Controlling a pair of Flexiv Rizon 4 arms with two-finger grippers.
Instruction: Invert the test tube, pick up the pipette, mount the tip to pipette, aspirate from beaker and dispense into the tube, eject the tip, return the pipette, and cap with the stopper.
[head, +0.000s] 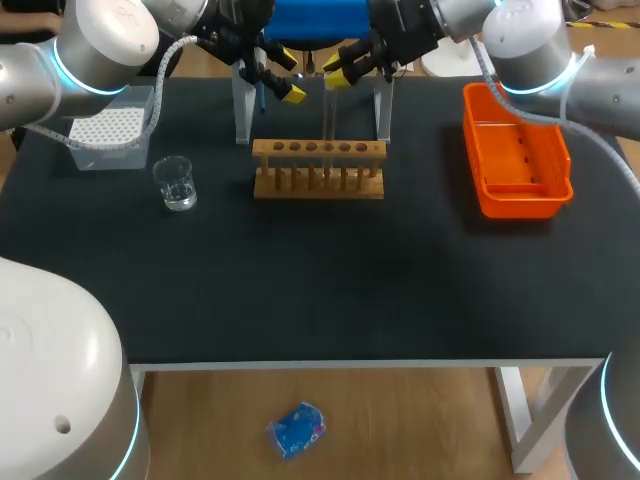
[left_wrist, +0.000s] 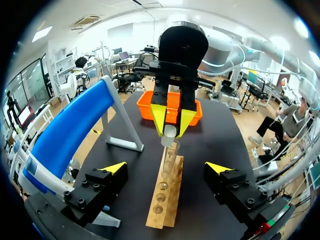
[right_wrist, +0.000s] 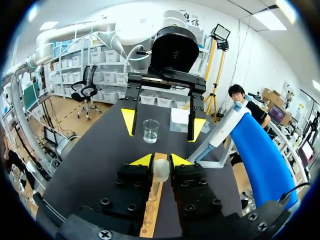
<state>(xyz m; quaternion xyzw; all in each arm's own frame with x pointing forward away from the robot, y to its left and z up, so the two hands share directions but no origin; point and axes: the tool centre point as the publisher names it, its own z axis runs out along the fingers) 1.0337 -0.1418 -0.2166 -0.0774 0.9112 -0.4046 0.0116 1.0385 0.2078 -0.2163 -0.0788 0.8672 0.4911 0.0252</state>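
A clear test tube (head: 329, 112) stands upright over the wooden rack (head: 318, 170), its lower end at one of the rack's holes. My right gripper (head: 341, 70) is shut on its upper end. In the right wrist view the white stopper at the tube's top (right_wrist: 161, 170) sits pinched between my right gripper's (right_wrist: 161, 160) yellow tips. My left gripper (head: 282, 88) hangs open just left of the tube, touching nothing. From the left wrist view, my left gripper (left_wrist: 166, 167) stands wide, with the tube (left_wrist: 170, 150) and the right gripper (left_wrist: 172, 120) ahead of it. The beaker (head: 176, 183) stands left of the rack.
A tip box (head: 110, 130) sits at the back left. An orange bin (head: 515, 160) lies at the right. The blue pipette stand (head: 305, 20) with light grey legs (head: 243, 105) rises behind the rack, close to both grippers.
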